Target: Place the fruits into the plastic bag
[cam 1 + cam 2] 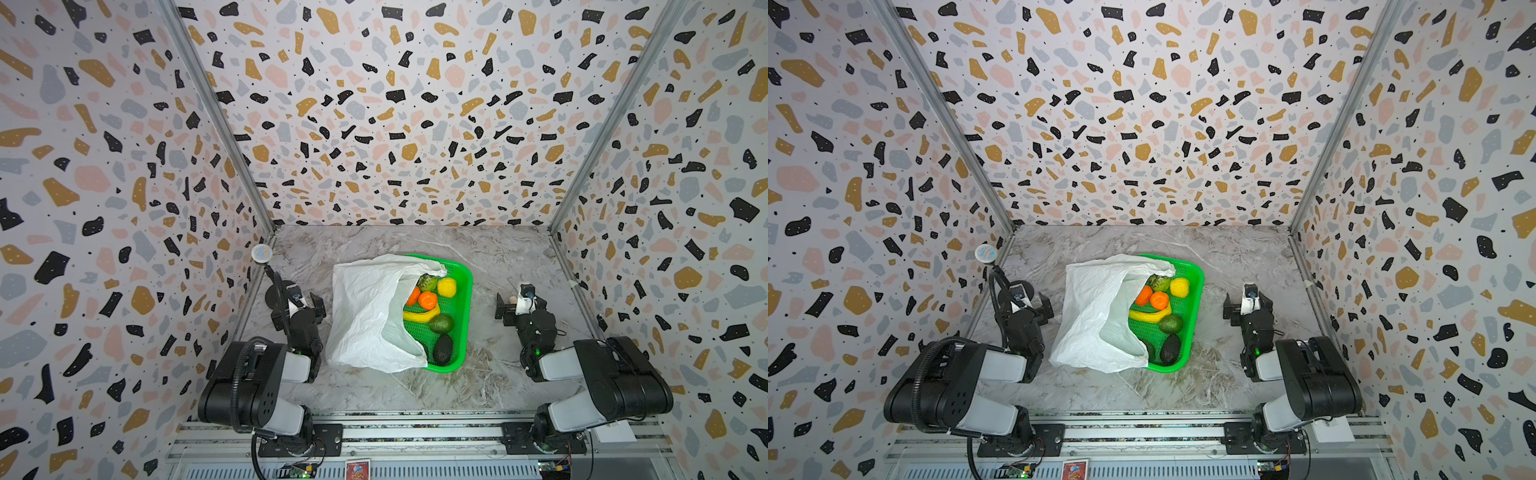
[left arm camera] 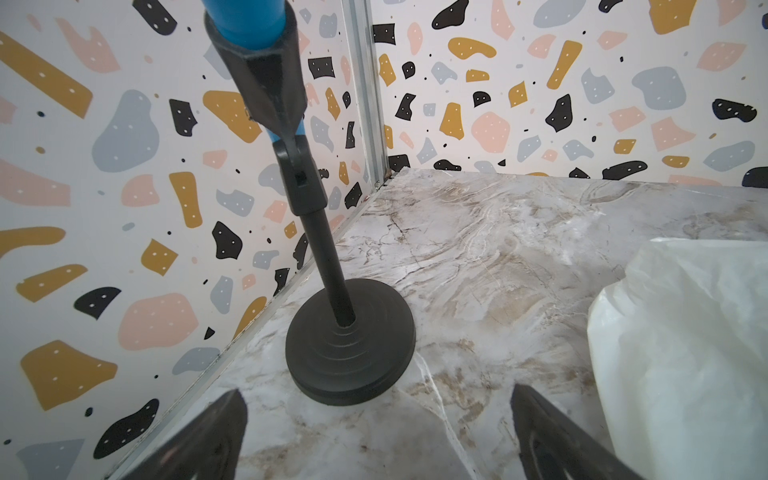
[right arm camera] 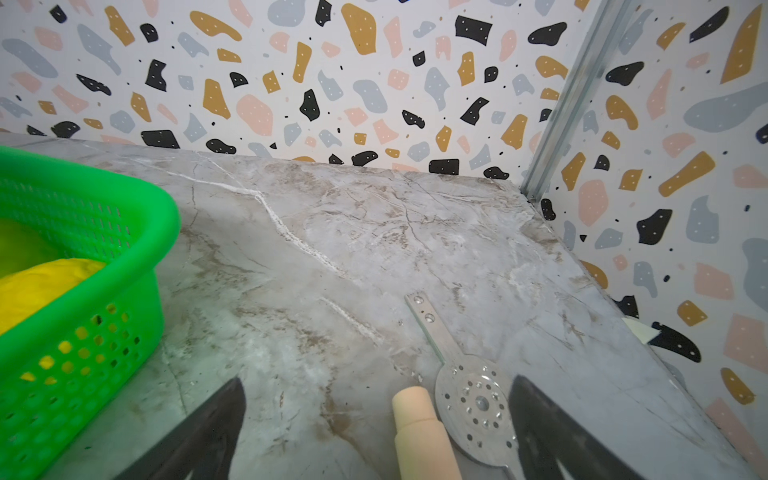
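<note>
I take the green tray (image 1: 466, 291) in the middle of the marble table (image 1: 490, 374) as my reference. The plastic bag (image 1: 365, 316) lies crumpled over the tray's left half and spills onto the table beside it, its mouth gaping toward the tray's uncovered floor. The fruits are all in the tray, outside the bag. At the far end are the bumpy green fruit (image 1: 428, 282) and the lemon (image 1: 446, 286), then two oranges (image 1: 427, 300), one of them tucked against the bag's edge. Nearer lie the banana (image 1: 419, 316) and two avocados (image 1: 441, 323). The bag's loose rim hangs over the fruits on the left. The left gripper (image 2: 377, 392) sits left of the tray beyond the bag, jaws spread wide and empty, with a black microphone stand (image 2: 349, 353) right in front of it. The right gripper (image 3: 377, 380) sits well right of the tray, also wide and empty. A wooden peg (image 3: 419, 432) and a perforated metal plate (image 3: 473, 399) lie on the table between its jaws.
</note>
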`<state>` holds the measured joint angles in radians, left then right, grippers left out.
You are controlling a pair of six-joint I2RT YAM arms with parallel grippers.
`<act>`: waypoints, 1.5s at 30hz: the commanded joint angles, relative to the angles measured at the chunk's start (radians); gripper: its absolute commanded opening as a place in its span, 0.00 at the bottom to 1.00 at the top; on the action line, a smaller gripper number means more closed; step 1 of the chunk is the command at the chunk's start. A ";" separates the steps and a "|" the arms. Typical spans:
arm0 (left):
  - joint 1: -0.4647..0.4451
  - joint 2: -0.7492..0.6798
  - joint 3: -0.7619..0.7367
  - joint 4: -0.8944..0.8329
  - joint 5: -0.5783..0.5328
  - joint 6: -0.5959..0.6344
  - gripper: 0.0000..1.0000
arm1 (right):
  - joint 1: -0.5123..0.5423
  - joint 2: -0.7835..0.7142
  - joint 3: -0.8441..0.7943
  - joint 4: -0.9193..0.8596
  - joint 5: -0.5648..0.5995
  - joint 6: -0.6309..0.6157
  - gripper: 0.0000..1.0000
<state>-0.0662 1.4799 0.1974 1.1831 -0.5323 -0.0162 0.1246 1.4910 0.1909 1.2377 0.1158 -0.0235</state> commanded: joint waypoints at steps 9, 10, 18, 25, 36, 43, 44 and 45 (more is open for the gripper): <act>0.006 -0.007 0.016 0.047 -0.006 -0.005 1.00 | -0.038 -0.018 0.032 -0.050 -0.039 0.023 0.99; 0.006 -0.007 0.015 0.046 -0.007 -0.005 0.99 | -0.042 -0.018 0.033 -0.052 -0.046 0.023 0.99; 0.009 -0.016 0.014 0.051 0.007 -0.002 0.99 | -0.041 -0.034 0.044 -0.084 -0.075 0.009 0.92; 0.006 -0.076 0.407 -0.608 0.116 -0.004 0.99 | 0.051 -0.191 0.115 -0.376 0.147 0.091 0.83; -0.014 -0.108 0.456 -0.796 -0.082 -0.444 1.00 | 0.516 -0.202 0.293 -0.648 0.625 0.040 0.67; -0.186 -0.164 0.555 -1.022 -0.130 -0.441 1.00 | 0.520 -0.243 0.268 -0.644 0.527 0.169 0.55; -0.213 -0.176 0.559 -1.041 -0.122 -0.443 1.00 | 0.518 -0.262 0.242 -0.612 0.543 0.186 0.56; -0.238 -0.187 0.559 -1.052 -0.118 -0.441 1.00 | 0.518 -0.279 0.222 -0.596 0.555 0.206 0.57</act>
<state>-0.2535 1.3331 0.7277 0.2230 -0.6189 -0.4404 0.6399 1.2652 0.4583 0.6258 0.6426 0.1070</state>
